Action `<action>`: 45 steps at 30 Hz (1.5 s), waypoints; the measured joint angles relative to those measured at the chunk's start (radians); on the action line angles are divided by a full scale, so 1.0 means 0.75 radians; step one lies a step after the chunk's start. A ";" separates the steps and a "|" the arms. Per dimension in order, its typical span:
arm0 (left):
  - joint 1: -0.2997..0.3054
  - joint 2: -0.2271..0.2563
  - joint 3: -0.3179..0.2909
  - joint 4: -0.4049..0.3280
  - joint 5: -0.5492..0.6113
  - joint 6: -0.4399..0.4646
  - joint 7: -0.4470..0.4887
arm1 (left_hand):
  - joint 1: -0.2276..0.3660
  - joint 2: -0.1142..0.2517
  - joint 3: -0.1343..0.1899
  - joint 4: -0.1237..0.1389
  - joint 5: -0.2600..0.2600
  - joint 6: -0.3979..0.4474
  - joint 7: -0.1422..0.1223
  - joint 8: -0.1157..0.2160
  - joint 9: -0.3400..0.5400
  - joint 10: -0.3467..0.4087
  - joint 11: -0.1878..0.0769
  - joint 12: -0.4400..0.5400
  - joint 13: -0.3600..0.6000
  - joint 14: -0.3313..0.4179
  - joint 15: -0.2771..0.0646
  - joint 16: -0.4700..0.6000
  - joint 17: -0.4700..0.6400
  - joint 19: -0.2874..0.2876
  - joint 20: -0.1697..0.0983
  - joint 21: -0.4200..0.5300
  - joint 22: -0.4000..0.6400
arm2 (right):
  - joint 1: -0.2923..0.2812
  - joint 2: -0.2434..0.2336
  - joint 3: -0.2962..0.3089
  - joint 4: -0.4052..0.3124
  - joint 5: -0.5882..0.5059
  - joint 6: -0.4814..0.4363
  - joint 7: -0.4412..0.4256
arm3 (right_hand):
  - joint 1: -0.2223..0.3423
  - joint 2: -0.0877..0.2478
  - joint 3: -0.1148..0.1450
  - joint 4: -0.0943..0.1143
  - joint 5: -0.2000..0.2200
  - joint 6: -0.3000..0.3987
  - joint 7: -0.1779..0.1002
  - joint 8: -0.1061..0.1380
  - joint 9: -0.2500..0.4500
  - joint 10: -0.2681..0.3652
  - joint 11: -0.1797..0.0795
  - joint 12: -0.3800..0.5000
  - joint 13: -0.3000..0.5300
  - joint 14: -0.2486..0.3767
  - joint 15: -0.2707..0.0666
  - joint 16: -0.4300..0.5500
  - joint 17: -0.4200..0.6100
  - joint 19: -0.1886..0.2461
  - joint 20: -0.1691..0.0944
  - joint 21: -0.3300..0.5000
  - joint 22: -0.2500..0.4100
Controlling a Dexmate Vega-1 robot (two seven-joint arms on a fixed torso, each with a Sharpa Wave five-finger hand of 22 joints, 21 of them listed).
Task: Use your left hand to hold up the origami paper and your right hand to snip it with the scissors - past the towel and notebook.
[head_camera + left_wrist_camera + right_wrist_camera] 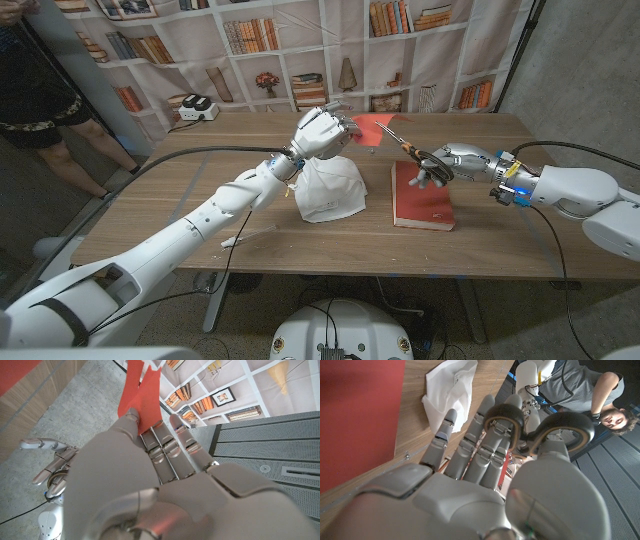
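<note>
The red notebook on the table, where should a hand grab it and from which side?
Probably the notebook by its long right edge, coming in from the robot's right. It lies flat and closed; the towel crowds its left side, and the right hand holding the scissors hovers over its far end.

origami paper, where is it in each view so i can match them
Head view: the red origami paper is up at centre, above the table, held by the left hand.
Left wrist view: at the top, rising from that hand's fingers.
Right wrist view: I cannot make it out.
Shared landmark: the white towel.
</note>
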State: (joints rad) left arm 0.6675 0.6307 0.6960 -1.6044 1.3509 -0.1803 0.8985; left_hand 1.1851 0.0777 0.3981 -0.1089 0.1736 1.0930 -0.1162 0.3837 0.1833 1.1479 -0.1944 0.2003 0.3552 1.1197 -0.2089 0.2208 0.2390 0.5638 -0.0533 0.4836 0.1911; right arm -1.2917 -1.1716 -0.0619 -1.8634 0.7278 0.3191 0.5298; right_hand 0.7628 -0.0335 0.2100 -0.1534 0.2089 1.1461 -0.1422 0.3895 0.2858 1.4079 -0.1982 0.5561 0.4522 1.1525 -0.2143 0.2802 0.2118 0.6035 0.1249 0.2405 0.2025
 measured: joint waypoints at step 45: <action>0.245 0.132 -0.177 -0.216 -0.070 0.149 0.079 | -0.005 -0.005 0.015 -0.004 0.000 0.000 0.000 -0.001 0.001 0.000 0.000 -0.001 -0.004 0.000 0.000 0.000 0.000 0.000 0.000 0.000 0.000 | -0.294 0.110 0.290 -0.187 -0.060 -0.086 -0.188 | 0.000 0.000 0.011 0.012 -0.027 0.001 -0.001 0.005 -0.004 -0.003 0.006 0.010 -0.004 -0.003 0.003 -0.014 -0.004 -0.006 -0.005 0.000 0.000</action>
State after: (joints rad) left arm 0.8508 0.7300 0.5634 -1.7663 1.2982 -0.0687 0.9573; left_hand 1.1812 0.0738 0.4091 -0.1119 0.1740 1.0930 -0.1161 0.3827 0.1839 1.1479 -0.1943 0.1999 0.3523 1.1198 -0.2090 0.2207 0.2391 0.5640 -0.0534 0.4837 0.1911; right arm -1.5120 -1.0889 0.1559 -2.0039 0.6831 0.2546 0.3887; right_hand 0.7629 -0.0335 0.2181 -0.1447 0.1884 1.1466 -0.1429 0.3929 0.2831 1.4058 -0.1938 0.5636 0.4489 1.1504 -0.2120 0.2697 0.2090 0.5993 0.1211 0.2403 0.2024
